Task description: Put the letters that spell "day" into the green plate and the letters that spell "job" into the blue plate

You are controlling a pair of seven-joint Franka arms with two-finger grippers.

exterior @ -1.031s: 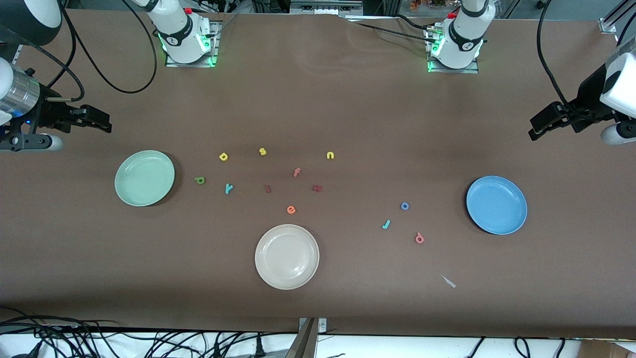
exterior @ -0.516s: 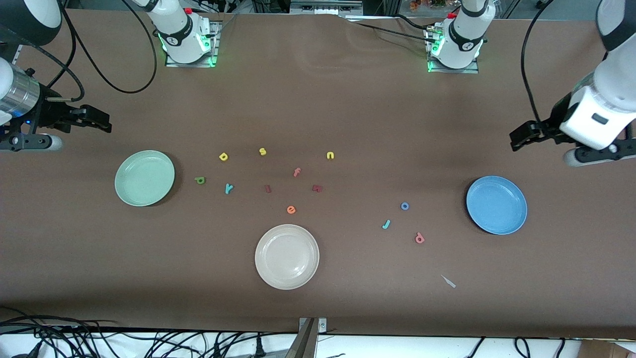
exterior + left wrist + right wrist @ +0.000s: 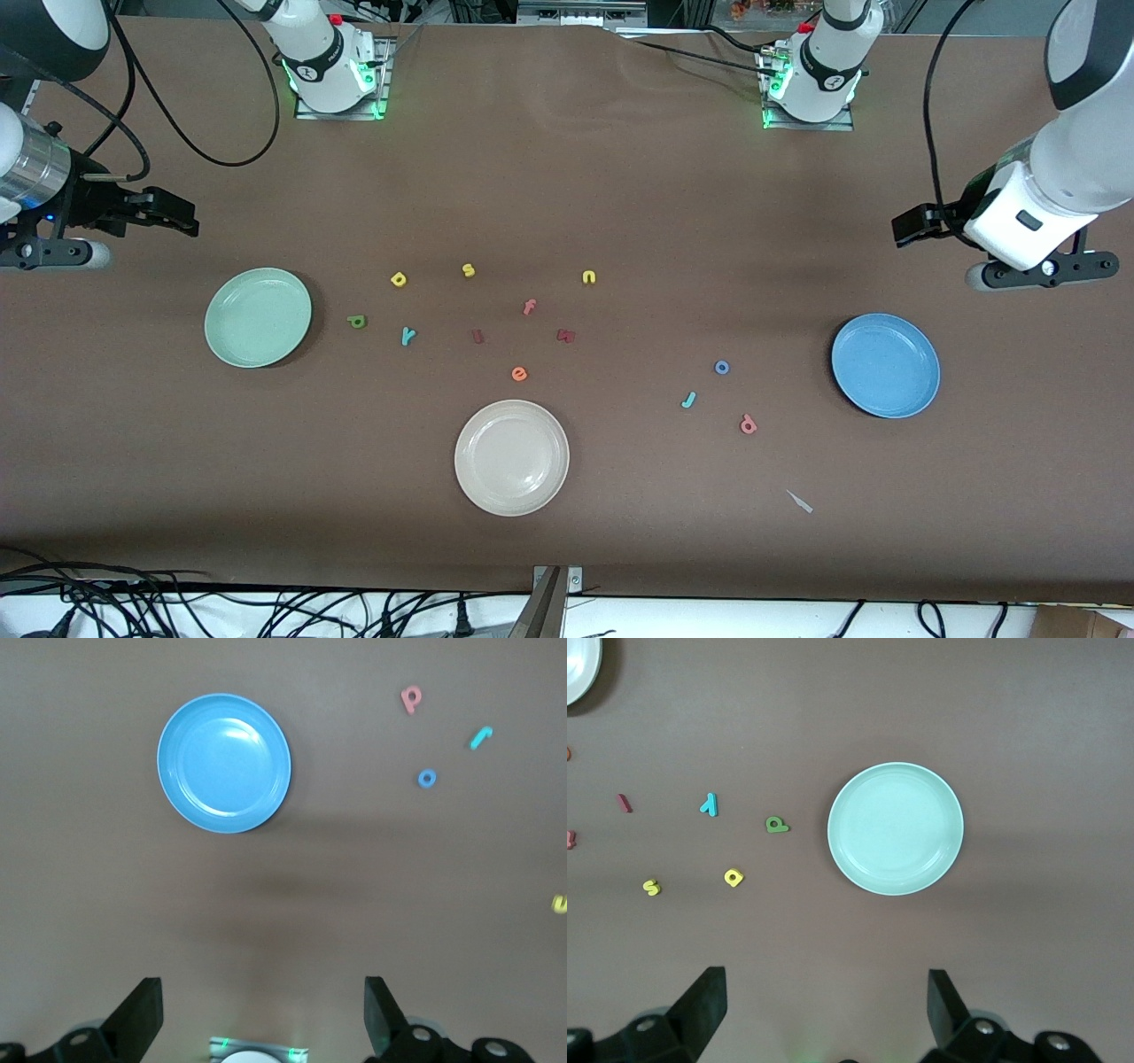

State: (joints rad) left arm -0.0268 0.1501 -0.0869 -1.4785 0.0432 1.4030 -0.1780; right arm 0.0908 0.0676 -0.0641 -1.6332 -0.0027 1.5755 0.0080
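The green plate [image 3: 257, 317] [image 3: 896, 828] lies toward the right arm's end, with the olive d [image 3: 357, 322] [image 3: 776, 824], yellow a [image 3: 399, 280] [image 3: 733, 877] and teal y [image 3: 407, 336] [image 3: 710, 804] beside it. At the left arm's end lies the blue plate [image 3: 885, 365] [image 3: 224, 763], with the blue o [image 3: 722, 367] [image 3: 427, 778], teal j [image 3: 688, 400] [image 3: 480, 737] and salmon b [image 3: 748, 424] [image 3: 410, 698] close by. My left gripper [image 3: 914, 225] [image 3: 263, 1010] hangs open and empty over bare table by the blue plate. Open and empty, my right gripper [image 3: 173, 215] [image 3: 824, 1005] waits over bare table by the green plate.
A cream-white plate [image 3: 511, 457] lies nearest the front camera. Other letters lie mid-table: yellow s [image 3: 468, 270], yellow n [image 3: 588, 277], pink f [image 3: 529, 307], orange e [image 3: 519, 374] and two dark red ones [image 3: 477, 336]. A small pale scrap [image 3: 800, 501] lies near the b.
My left arm has swung in from the table's end toward the blue plate, its wrist turning. The right arm and all letters have stayed put.
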